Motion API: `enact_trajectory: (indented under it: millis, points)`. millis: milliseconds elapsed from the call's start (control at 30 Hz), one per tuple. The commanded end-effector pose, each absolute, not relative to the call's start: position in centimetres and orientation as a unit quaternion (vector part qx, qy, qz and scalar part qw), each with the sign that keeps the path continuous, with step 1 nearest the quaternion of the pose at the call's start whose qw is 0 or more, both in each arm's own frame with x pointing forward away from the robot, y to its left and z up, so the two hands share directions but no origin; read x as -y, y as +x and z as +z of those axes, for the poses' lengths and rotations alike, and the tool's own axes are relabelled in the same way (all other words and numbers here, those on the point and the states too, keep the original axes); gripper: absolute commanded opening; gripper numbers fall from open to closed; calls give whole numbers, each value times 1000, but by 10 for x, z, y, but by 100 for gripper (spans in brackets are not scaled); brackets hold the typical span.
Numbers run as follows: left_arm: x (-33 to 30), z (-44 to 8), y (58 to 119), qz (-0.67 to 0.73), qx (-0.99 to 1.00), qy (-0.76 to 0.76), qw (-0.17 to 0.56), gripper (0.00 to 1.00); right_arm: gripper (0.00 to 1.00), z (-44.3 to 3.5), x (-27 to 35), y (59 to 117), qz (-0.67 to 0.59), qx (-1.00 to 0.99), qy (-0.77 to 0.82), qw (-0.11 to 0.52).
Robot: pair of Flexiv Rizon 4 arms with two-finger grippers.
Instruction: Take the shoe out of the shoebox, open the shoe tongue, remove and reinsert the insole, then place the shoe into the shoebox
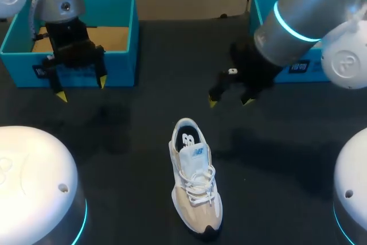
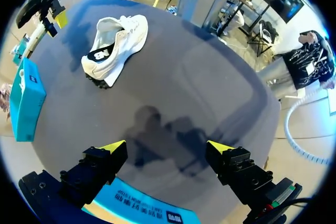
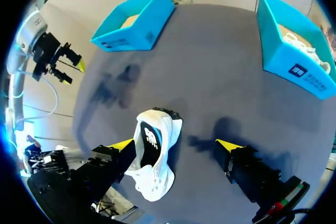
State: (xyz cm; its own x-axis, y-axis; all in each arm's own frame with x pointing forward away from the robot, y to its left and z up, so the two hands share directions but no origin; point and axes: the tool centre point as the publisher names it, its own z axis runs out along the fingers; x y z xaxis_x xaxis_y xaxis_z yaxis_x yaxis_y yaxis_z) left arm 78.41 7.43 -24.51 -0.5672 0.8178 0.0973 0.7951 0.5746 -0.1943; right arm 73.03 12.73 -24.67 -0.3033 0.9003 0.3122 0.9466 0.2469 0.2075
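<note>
Our head camera looks down on the shoe (image 1: pixel 194 185) from above and in front. Our right wrist camera hangs near the shoe (image 3: pixel 152 156), the left wrist camera well apart from it. All three views share the shoe.

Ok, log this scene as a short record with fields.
shoe: white, upright on the table, outside both boxes, held by neither gripper
insole: dark, visible inside the shoe
left gripper: open, empty, in front of the left shoebox
right gripper: open, empty, hovering past the shoe's heel
right shoebox: teal, open, partly hidden by the right arm
</note>
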Motion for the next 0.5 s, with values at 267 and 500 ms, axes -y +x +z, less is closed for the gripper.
enact_trajectory:
  millis: [267, 500]
  points:
    - [-91, -245, 793, 66, 884, -454, 84, 100, 100, -241, -145, 722, -126, 790, -600, -11]
    - [-91, -245, 793, 66, 884, -454, 84, 100, 100, -241, -145, 722, -126, 790, -600, -11]
